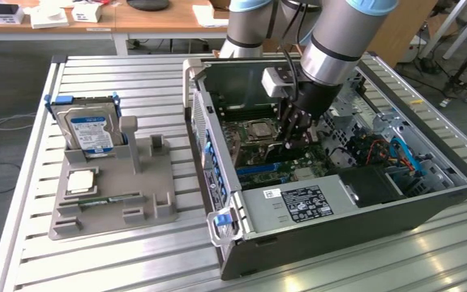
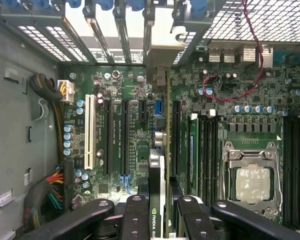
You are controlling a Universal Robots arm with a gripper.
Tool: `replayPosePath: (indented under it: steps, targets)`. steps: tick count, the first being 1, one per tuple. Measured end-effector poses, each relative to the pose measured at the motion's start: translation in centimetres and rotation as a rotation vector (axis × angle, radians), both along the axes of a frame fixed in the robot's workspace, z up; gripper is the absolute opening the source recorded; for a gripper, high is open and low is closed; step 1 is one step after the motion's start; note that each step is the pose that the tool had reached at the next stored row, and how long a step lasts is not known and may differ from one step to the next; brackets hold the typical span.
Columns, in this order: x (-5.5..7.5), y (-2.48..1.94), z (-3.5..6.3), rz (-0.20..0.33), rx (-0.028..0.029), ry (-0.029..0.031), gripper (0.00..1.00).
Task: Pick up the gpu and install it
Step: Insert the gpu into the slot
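Slatted metal surface (image 1: 95,261) carries the open case (image 1: 428,201); over its motherboard (image 2: 130,130) we hold the gpu (image 2: 155,175) edge-down, tool (image 2: 159,215) clamped on it, to meet a slot.

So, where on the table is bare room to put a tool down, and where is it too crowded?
Bare table slats lie on the near side of the holder and beyond the hard drive. A narrow strip runs between holder and case. Inside the case it is crowded: the gripper, shut on the gpu, hangs over the motherboard.
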State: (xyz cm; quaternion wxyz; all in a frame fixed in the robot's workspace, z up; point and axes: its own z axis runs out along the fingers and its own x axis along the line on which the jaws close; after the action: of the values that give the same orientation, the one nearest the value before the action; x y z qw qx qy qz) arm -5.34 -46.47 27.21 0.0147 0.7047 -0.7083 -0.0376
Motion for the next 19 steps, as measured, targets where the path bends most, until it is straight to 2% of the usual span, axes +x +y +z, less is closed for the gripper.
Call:
replayPosePath:
  steps: [19]
  targets:
    - [-0.85, 0.01, -0.1, 0.0, 0.0002, -0.0003, 0.27]
